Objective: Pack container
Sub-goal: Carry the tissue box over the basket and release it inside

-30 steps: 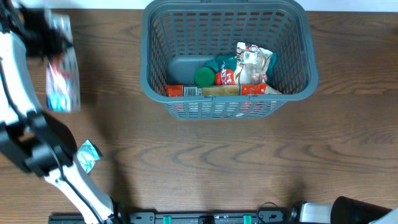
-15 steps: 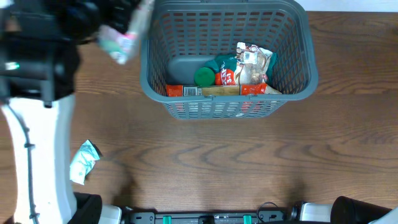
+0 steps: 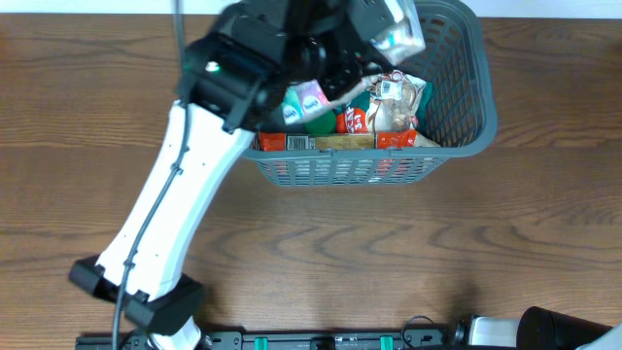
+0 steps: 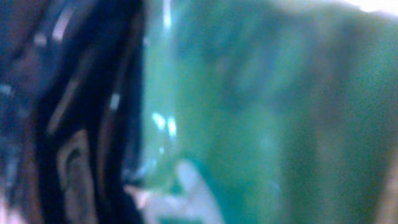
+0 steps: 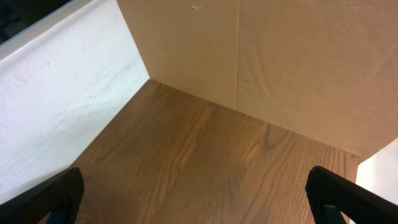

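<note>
**Desk:** What has changed on your side?

**Me:** I swung the left arm across. A second ago the left jaws (image 3: 330, 83) were out over open surface, well to the left of the container (image 3: 483, 115). Now they hang over its middle, inside the rim as seen from overhead.

**Desk:** Are they loaded?

**Me:** Yes. They are pinched narrow on the packet (image 3: 301, 100), a pink, green and white one. It shows just below and to the left of the jaws. My left wrist view is mostly a green blur against the lens, which I take to be the same packet.

**Desk:** What lies beneath the jaws?

**Me:** Goods already packed along the near wall. A white snack bag sits almost straight under the jaws, a green cap is off to their left, and a long red carton (image 3: 335, 142) lies nearer me than both.

**Desk:** And the right arm?

**Me:** The right jaws (image 5: 196, 186) stand wide with nothing between them. They look at bare wood and a cardboard wall, nowhere near the container.

**Desk:** So where does that leave the task?

**Me:** I judge the carry is done and only the release remains. I can't tell how high the packet hangs above the contents. The small silvery packet that lay on the surface is out of sight now. My arm crosses that spot, so it is probably hidden there and still to be fetched.
</note>
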